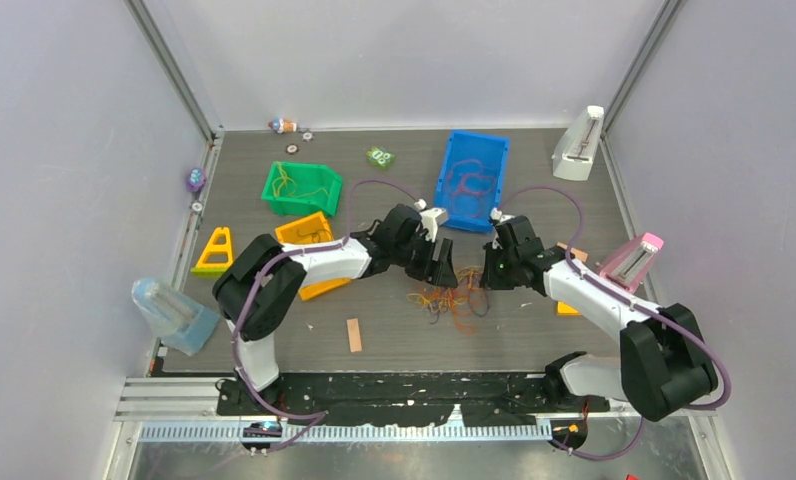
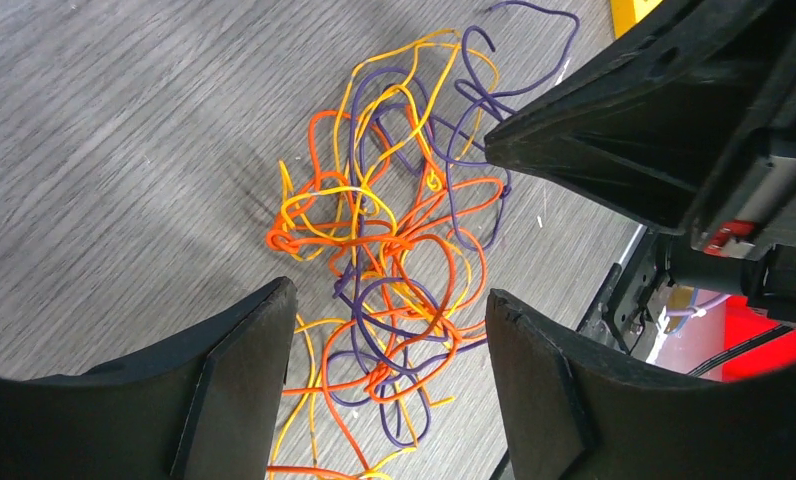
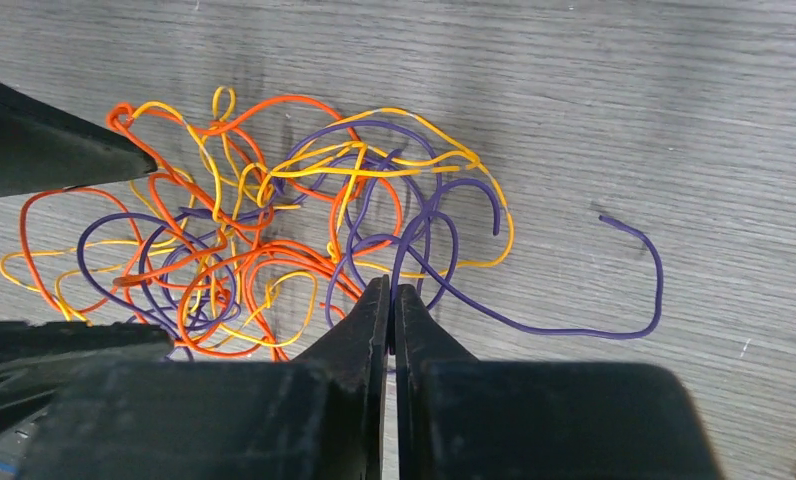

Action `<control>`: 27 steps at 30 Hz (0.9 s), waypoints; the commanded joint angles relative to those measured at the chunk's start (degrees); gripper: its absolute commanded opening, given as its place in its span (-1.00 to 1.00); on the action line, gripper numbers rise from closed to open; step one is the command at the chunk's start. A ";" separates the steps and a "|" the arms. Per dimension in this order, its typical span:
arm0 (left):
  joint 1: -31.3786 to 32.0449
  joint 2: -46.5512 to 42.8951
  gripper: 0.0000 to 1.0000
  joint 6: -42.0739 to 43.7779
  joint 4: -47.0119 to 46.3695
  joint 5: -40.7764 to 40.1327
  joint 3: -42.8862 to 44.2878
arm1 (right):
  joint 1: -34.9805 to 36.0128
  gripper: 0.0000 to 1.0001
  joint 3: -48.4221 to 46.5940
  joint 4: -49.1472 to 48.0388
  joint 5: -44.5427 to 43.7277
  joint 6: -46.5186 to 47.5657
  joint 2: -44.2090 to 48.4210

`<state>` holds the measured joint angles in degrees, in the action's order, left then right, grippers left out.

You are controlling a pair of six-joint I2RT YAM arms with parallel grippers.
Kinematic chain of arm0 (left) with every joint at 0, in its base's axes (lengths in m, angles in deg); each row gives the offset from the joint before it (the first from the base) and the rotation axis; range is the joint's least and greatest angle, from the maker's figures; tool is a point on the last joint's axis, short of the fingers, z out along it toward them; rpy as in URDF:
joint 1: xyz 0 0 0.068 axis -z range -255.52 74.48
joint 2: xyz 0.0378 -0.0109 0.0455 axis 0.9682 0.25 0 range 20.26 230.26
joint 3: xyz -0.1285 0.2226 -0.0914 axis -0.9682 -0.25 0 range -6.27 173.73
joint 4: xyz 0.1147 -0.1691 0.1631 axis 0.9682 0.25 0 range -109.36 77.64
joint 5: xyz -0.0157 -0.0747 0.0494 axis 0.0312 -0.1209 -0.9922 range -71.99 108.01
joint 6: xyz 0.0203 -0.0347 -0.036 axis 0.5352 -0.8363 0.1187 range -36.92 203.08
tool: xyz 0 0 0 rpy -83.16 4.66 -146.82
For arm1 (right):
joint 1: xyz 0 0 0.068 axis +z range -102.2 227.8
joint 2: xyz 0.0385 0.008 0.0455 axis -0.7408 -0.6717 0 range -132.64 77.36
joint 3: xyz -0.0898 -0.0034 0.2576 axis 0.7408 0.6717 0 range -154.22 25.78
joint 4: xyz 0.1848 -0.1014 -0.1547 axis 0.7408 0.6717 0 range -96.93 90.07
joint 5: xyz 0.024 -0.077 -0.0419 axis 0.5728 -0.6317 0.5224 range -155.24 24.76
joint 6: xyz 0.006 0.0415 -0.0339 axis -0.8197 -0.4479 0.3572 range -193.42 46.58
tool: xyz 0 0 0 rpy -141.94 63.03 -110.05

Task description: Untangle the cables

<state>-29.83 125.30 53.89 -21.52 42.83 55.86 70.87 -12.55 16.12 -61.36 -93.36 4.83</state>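
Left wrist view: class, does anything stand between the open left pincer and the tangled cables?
Nothing visible does. The cables lie on the bare table straight ahead of the left pincer, partly between its fingers. The right pincer, shut, sits at the pile's far edge, not in the path.

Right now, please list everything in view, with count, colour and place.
cables: one tangle, orange, yellow, purple, centre
blue bin: one, back centre
green bin: one, back left
orange bin: one, left of centre
triangle: one, yellow, left edge
blocks: two, wooden, front centre and behind right arm
white stand: one, back right
pink-topped stand: one, right edge
clear box: one, front left
left tool: one, black, open over tangle
right tool: one, black, shut at tangle's edge
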 commanded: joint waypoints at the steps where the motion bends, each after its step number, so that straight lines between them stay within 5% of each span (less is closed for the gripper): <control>1: 0.10 0.76 0.40 -1.48 -3.80 1.23 2.85 | 0.00 -0.89 -0.98 -1.27 -1.07 -0.10 3.33; 9: 0.10 4.73 0.36 2.14 5.53 -4.39 11.22 | -0.06 -0.89 -0.47 1.38 -0.63 -0.78 8.98; 14: 0.10 7.19 0.11 2.76 7.29 -4.25 12.59 | -0.03 -0.89 -1.33 3.23 -1.87 -1.58 11.72; 21: 0.11 11.85 0.01 2.32 9.78 -1.48 15.20 | -0.15 -0.89 -2.09 4.37 -10.79 -4.94 17.16; 25: -0.17 11.65 -1.00 3.30 9.86 -1.60 14.85 | -0.13 -0.89 -1.96 5.02 -13.80 -6.48 20.20; 27: -1.17 9.51 -1.00 3.83 9.35 -2.30 13.24 | -0.33 -0.89 -2.45 6.63 -17.73 -7.76 21.54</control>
<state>-29.90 137.45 55.93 -12.45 40.38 68.89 70.87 -12.57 21.36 -70.84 -97.89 23.23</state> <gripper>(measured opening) 0.035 0.073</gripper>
